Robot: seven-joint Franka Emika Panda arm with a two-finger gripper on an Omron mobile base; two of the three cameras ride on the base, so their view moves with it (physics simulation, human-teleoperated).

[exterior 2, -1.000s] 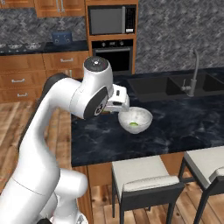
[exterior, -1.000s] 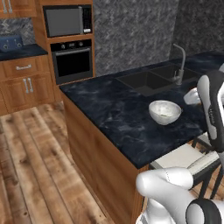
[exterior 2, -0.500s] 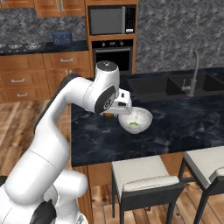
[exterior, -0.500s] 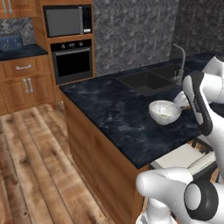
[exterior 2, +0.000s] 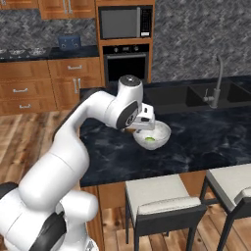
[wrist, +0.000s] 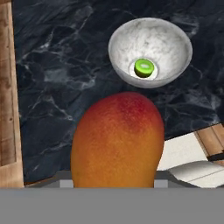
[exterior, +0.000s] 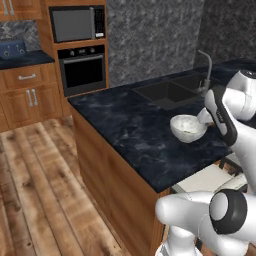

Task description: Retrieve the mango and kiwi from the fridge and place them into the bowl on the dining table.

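A large orange-red mango hangs close in front of the hand camera, above the black marbled dining table, and hides the fingertips. My gripper is shut on it, just left of and level with the white bowl's rim. A green kiwi lies in the bottom of the bowl. From the left base view the bowl sits toward the table's near edge, with my forearm beside it. The fridge is out of view.
A sink with a faucet is set in the table behind the bowl. Two cushioned stools stand at the near edge. A black oven and microwave are in the far wall.
The arm has shifted slightly, keeping the mango beside the bowl's rim. The bowl and kiwi have not moved.
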